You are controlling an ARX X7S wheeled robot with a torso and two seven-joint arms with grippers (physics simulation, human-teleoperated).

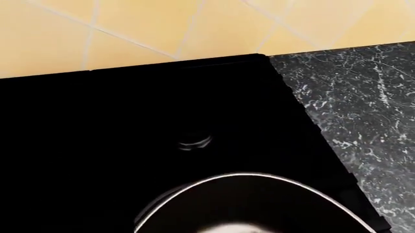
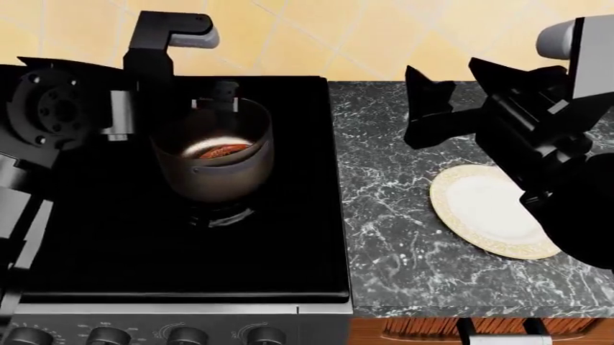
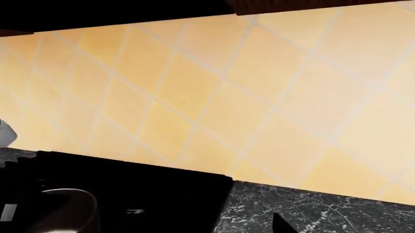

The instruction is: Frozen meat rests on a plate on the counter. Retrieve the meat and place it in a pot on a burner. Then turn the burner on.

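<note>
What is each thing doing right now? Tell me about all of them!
Small reddish-orange frozen meat: lying inside the pot.
Brushed-steel cylindrical pot: upright on the burner.
Round gas burner: no flame visible.
Cream-white round plate: empty, on the dark grey marble counter.

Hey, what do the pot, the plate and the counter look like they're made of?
The pot looks like brushed steel: grey sides, shiny reflective interior. The plate seems glazed ceramic: smooth cream-white centre, pale patterned rim. The counter looks like polished dark marble or an imitation: grey with white veins.
</note>
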